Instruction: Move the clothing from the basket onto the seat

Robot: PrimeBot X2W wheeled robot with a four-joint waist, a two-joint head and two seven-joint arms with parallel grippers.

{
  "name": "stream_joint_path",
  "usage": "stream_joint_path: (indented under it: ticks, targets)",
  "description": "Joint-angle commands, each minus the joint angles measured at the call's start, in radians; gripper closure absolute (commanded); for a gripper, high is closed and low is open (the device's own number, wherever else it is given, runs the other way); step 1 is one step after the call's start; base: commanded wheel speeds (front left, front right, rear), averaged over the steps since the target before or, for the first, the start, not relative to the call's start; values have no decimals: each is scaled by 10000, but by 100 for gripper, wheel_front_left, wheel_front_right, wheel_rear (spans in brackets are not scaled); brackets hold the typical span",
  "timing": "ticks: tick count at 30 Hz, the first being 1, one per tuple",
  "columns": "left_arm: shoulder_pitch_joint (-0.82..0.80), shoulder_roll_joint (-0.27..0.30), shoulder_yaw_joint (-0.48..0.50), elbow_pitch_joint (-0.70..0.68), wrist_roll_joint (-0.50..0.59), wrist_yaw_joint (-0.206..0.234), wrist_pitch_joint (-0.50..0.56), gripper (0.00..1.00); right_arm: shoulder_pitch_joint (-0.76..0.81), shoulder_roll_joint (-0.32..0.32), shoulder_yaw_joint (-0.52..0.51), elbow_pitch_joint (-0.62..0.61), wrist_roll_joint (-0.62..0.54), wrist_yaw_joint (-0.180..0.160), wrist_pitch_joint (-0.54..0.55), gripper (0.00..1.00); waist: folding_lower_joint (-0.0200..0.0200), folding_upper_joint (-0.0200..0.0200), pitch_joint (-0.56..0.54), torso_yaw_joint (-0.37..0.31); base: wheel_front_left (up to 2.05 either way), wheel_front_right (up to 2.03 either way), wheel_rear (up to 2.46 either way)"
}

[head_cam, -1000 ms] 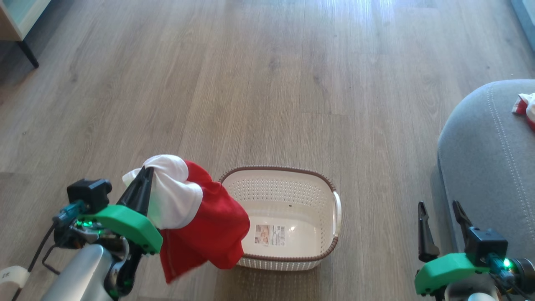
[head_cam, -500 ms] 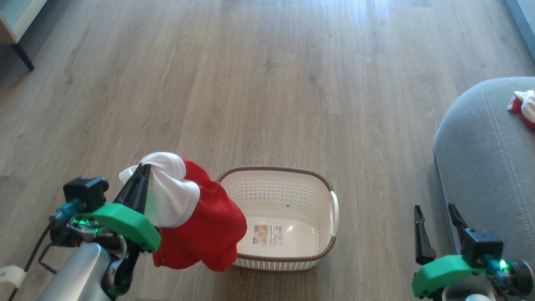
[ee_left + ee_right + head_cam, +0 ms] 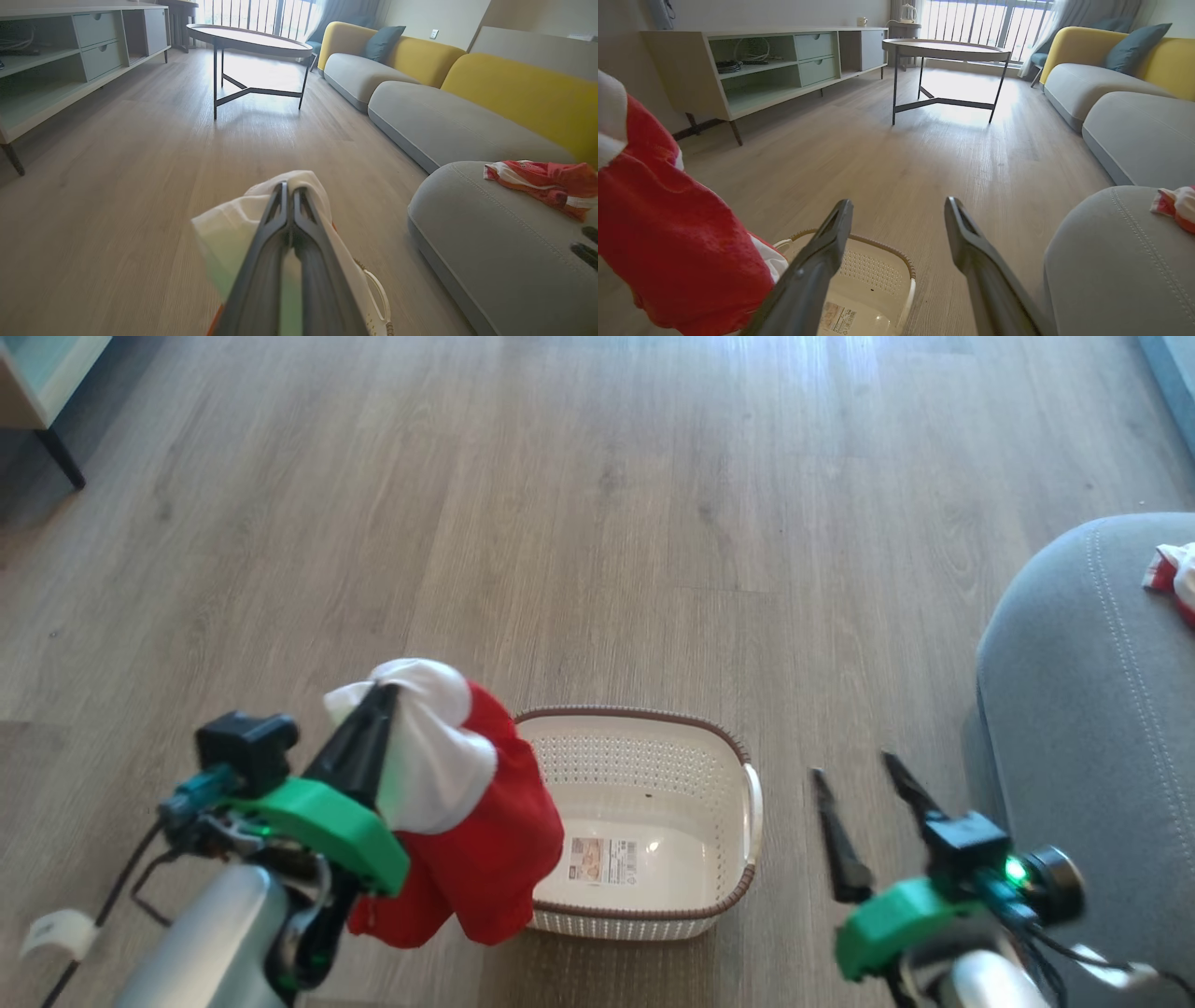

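You have a pale wood-plank floor (image 3: pixel 597 523) all around, brightest where daylight falls from the barred window (image 3: pixel 985 21) at the far end. In front of that window you'll see an oval coffee table (image 3: pixel 945 46) on thin dark legs. Along one side stands a low media cabinet (image 3: pixel 752 70) with pale green drawers and open shelves. Along the other runs a sofa (image 3: pixel 411 60) with grey seats, yellow backs and a teal cushion (image 3: pixel 384 41).
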Motion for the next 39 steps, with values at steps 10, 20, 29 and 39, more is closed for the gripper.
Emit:
stream_joint_path:
  ticks: [10,20,29,39]
  targets:
    - [-1385,-719,-1080,-1254,630,-473,574,100,-2155,-140,3298,182,805,69,152,0,1,0,41,307,0,0,0]
    - [-1693,-1530,-2171,-1130,940,-811,646,100,-3204,-164,5139,719,1831,69,115,0,1,0,111,273,0,0,0]
    - [-1671,-1762,-2828,-1467,888,-1037,807,100,-3512,-322,5413,1020,2189,69,24,0,1,0,45,134,0,0,0]
    - [-1559,-1721,-3137,-1680,629,-1135,1020,100,-3660,-471,5434,1024,2375,69,-12,43,1,0,21,-47,0,0,0]
